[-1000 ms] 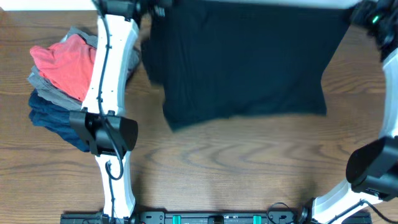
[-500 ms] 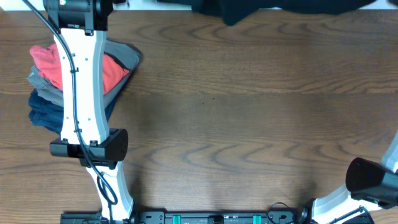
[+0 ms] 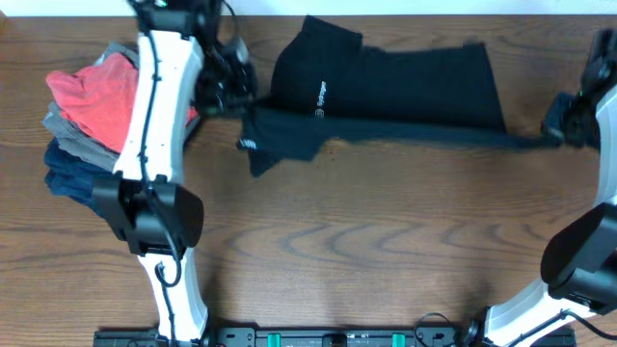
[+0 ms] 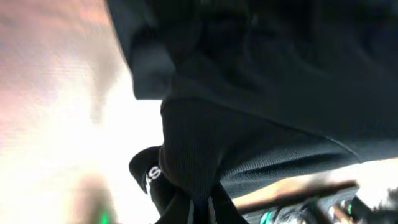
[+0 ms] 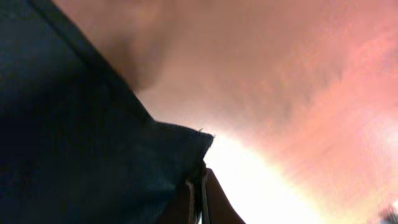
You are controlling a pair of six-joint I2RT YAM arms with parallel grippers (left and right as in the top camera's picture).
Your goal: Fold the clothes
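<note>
Folded pile: at your far left, a red-orange garment (image 3: 96, 96) tops a grey garment (image 3: 66, 130) and a navy garment (image 3: 75, 178). Your left arm (image 3: 159, 116) crosses over the pile's right side.
Left gripper: your left gripper (image 3: 229, 89) sits just right of the pile, at the shirt's left end. Its wrist view shows the jaws closed on a bunch of black cloth.
Shirt: the black T-shirt (image 3: 405, 82) is spread across the far side of the table (image 3: 366, 251). Its near edge is pulled taut between both grippers. The white logo (image 3: 321, 93) faces up, and the sleeve lettering (image 3: 248, 145) is near the left end.
Right gripper: your right gripper (image 3: 564, 123) is at the shirt's right end, jaws pinched on a corner of the fabric.
</note>
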